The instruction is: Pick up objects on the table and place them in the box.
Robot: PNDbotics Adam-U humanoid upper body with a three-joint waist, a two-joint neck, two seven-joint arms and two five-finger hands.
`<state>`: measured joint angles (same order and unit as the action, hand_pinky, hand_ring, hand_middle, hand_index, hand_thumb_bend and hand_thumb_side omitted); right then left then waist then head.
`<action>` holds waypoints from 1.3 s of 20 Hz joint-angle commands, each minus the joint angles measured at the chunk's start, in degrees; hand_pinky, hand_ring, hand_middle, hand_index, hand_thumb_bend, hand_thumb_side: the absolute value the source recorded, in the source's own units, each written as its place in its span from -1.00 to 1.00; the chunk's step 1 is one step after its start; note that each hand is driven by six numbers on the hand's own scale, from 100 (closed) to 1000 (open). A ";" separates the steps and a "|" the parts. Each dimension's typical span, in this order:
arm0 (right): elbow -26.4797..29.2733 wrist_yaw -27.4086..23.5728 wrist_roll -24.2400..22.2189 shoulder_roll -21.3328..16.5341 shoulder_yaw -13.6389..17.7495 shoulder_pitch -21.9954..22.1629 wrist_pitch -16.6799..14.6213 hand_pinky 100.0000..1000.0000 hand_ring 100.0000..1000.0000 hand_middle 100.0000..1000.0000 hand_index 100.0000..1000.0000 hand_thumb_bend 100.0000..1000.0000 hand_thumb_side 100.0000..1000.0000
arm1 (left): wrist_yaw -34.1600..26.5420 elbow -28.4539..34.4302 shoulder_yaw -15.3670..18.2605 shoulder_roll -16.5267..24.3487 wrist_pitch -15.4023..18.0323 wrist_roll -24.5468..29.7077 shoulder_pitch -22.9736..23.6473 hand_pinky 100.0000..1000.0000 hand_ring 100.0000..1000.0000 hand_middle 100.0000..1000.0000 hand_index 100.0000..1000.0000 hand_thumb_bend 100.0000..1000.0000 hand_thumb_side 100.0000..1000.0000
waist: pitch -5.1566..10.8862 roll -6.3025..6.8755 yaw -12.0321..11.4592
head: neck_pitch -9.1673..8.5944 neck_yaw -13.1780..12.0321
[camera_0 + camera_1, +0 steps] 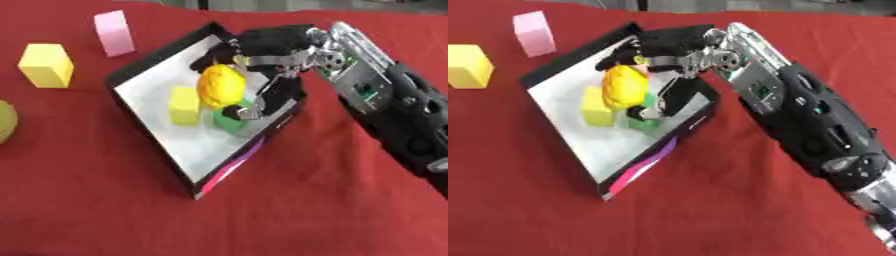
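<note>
My right hand [267,50] reaches in from the right over the shallow black box [166,137] with a white floor. Its fingers are curled round a yellow lemon-like object [220,86], held just above the box floor. Inside the box lie a pale yellow block [184,105] and a green block [229,120], the green one partly under a fingertip. On the red cloth outside the box stand a pink block [115,33] and a yellow cube [46,65]. An olive round object [5,120] shows at the left edge. My left hand shows in neither view.
The red tablecloth [289,200] stretches open in front of and to the right of the box. My right forearm [807,120] crosses the right side of the table. The box sits askew, with a pink strip on its near side.
</note>
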<state>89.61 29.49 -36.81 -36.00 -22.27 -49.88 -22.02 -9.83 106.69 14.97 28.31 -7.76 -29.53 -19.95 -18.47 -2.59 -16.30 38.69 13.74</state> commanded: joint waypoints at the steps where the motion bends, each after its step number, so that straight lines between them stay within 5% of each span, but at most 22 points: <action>1: 0.40 0.09 0.40 -1.09 1.14 -0.83 0.37 0.87 0.71 0.72 1.00 -0.70 0.15 | -0.07 0.48 0.27 1.49 0.15 0.25 -0.47 0.35 0.72 0.44 0.34 -1.00 0.37 | 0.93 0.39 -0.08 | -0.33 -0.03; 10: 0.16 -0.99 -1.01 -1.45 1.73 -0.52 0.88 0.91 0.74 0.75 1.00 -0.86 0.19 | -0.17 0.34 0.35 1.43 0.29 0.36 -0.36 0.35 0.72 0.44 0.34 -1.00 0.37 | 0.92 0.52 0.06 | -0.26 -0.11; 12: 0.00 -0.92 -1.01 -1.47 1.83 -0.54 0.57 0.92 0.74 0.76 1.00 -0.82 0.20 | -0.19 0.34 0.35 1.42 0.33 0.40 -0.36 0.35 0.72 0.44 0.34 -1.00 0.37 | 0.90 0.53 0.07 | -0.24 -0.11; 13: -0.15 -0.92 -0.97 -1.48 1.89 -0.51 0.43 0.92 0.74 0.76 1.00 -0.63 0.24 | -0.20 0.34 0.36 1.43 0.35 0.41 -0.35 0.35 0.72 0.44 0.34 -1.00 0.37 | 0.89 0.53 0.07 | -0.21 -0.12; 15: -0.54 -1.39 -1.09 -1.45 1.88 -0.44 -0.06 0.92 0.75 0.77 1.00 -0.68 -0.53 | -0.21 0.31 0.39 1.44 0.35 0.42 -0.30 0.35 0.72 0.44 0.34 -1.00 0.38 | 0.86 0.51 0.04 | -0.21 -0.17; 17: -1.03 -1.90 -1.28 -1.42 1.93 -0.37 -0.99 0.93 0.76 0.77 1.00 -0.93 -0.79 | -0.23 0.29 0.40 1.45 0.35 0.42 -0.27 0.35 0.72 0.44 0.34 -1.00 0.38 | 0.84 0.47 0.02 | -0.20 -0.18; 18: -1.22 -2.04 -1.34 -1.41 1.96 -0.33 -1.43 0.94 0.76 0.78 1.00 -0.85 -0.75 | -0.23 0.29 0.41 1.46 0.35 0.42 -0.26 0.35 0.72 0.44 0.34 -1.00 0.38 | 0.82 0.47 0.03 | -0.19 -0.19; 19: -1.39 -2.11 -1.45 -1.42 1.99 -0.31 -1.81 0.95 0.76 0.78 1.00 -0.56 -0.40 | -0.23 0.27 0.42 1.48 0.35 0.43 -0.24 0.35 0.72 0.44 0.34 -1.00 0.38 | 0.82 0.46 0.04 | -0.14 -0.23; 20: -1.60 -2.02 -1.56 -1.46 2.07 -0.34 -1.98 0.95 0.77 0.78 1.00 -0.50 -0.09 | -0.24 0.24 0.43 1.49 0.35 0.43 -0.25 0.35 0.72 0.44 0.34 -1.00 0.38 | 0.82 0.46 0.05 | -0.10 -0.26; 21: -1.89 -1.67 -1.46 -1.52 2.30 -0.40 -1.72 0.96 0.77 0.78 1.00 -0.68 0.18 | -0.25 0.23 0.44 1.50 0.36 0.44 -0.27 0.35 0.72 0.44 0.34 -1.00 0.38 | 0.82 0.48 0.06 | -0.12 -0.26; 26: -2.18 -0.36 0.30 -1.57 2.37 -0.40 0.02 0.96 0.76 0.77 1.00 -0.97 0.14 | -0.24 0.26 0.47 1.52 0.45 0.45 -0.36 0.35 0.72 0.44 0.34 -1.00 0.37 | 0.84 0.53 0.22 | -0.19 -0.20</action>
<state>87.14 28.78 -37.06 -36.04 -20.65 -49.39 -22.27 -10.07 106.51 14.98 28.31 -7.43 -29.19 -19.90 -18.61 -2.51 -16.06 38.70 13.65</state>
